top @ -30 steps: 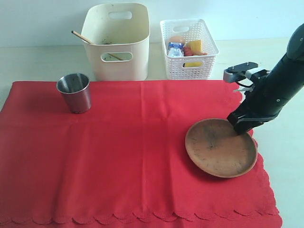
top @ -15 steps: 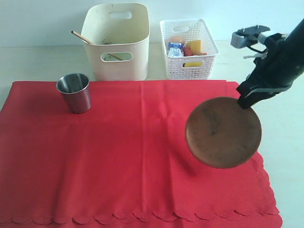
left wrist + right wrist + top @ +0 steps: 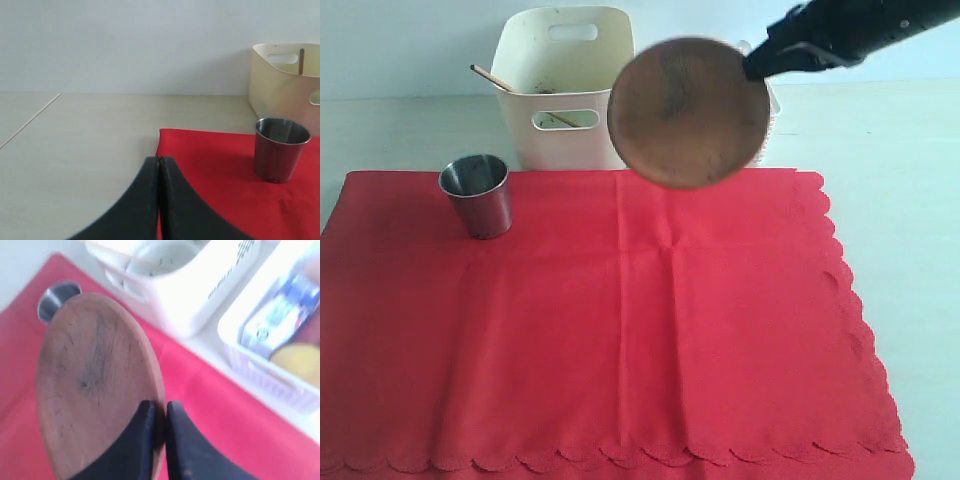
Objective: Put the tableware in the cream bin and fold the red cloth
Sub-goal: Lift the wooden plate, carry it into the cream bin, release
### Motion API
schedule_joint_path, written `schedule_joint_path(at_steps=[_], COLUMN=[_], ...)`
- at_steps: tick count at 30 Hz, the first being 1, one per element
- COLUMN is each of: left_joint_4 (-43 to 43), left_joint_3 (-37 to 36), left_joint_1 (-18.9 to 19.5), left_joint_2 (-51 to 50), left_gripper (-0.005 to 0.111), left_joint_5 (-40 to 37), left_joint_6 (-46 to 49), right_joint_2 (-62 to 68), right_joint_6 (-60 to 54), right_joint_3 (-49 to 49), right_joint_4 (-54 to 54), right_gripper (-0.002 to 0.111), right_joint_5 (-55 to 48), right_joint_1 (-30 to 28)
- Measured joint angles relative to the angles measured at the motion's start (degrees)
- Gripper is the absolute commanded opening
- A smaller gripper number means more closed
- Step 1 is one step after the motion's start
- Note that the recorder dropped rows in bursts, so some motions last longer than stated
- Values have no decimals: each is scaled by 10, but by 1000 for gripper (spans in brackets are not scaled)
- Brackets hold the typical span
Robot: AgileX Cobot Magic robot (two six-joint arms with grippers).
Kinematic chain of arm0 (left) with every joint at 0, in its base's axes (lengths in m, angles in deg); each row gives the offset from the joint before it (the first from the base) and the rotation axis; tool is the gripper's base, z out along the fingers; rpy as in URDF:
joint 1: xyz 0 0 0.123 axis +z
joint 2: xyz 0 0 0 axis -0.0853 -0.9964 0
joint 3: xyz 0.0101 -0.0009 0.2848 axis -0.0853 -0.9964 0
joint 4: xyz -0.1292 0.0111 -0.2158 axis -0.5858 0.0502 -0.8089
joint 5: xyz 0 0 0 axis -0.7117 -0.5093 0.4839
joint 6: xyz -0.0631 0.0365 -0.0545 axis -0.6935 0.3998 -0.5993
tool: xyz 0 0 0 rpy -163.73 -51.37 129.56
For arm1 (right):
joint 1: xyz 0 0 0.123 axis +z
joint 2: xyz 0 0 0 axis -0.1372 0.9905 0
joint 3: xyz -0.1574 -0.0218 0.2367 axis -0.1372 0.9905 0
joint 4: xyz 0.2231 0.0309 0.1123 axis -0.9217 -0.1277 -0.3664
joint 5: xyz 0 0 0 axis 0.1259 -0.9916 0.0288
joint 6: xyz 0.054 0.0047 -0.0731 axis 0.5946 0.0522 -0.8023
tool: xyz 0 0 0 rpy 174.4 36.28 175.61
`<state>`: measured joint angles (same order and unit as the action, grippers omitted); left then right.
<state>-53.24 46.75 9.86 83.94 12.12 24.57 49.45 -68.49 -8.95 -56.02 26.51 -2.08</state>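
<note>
Carrying the brown plate, rim pinched in the right gripper. Now off the red cloth, nearing the cream bin.

Bg: plain wall, pale grey-blue, matt, same tone across, runs the full width behind the table's far edge. Table top is pale cream-beige w/ faint wood-like grain, smooth & flat. A bare strip shows along the far edge, a wider bare area runs down the right edge, and a small bare bit sits at the far-left corner. In the left wrist view a thin straight seam crosses the tabletop at a slant, lighter than the surface on either side. Wall meets tabletop in a clean straight line w/ faint shade along it. Light: soft, even, diffuse; shadows on the tabletop weak, blurry-edged.
</note>
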Motion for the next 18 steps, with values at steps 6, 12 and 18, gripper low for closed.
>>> schedule_joint_path(at_steps=[6, 12, 18], left_joint_4=[0, 0, 0], left_joint_3=[0, 0, 0], left_joint_1=[0, 0, 0], left_joint_2=[0, 0, 0], left_gripper=[0, 0, 0], left_joint_5=[0, 0, 0], left_joint_6=[0, 0, 0], right_joint_2=[65, 169, 271], right_joint_6=[-17, -19, -19], right_joint_3=[-66, -143, -231], right_joint_4=[-135, -293, -363], right_gripper=[0, 0, 0], right_joint_5=[31, 32, 2], right_joint_1=[0, 1, 4])
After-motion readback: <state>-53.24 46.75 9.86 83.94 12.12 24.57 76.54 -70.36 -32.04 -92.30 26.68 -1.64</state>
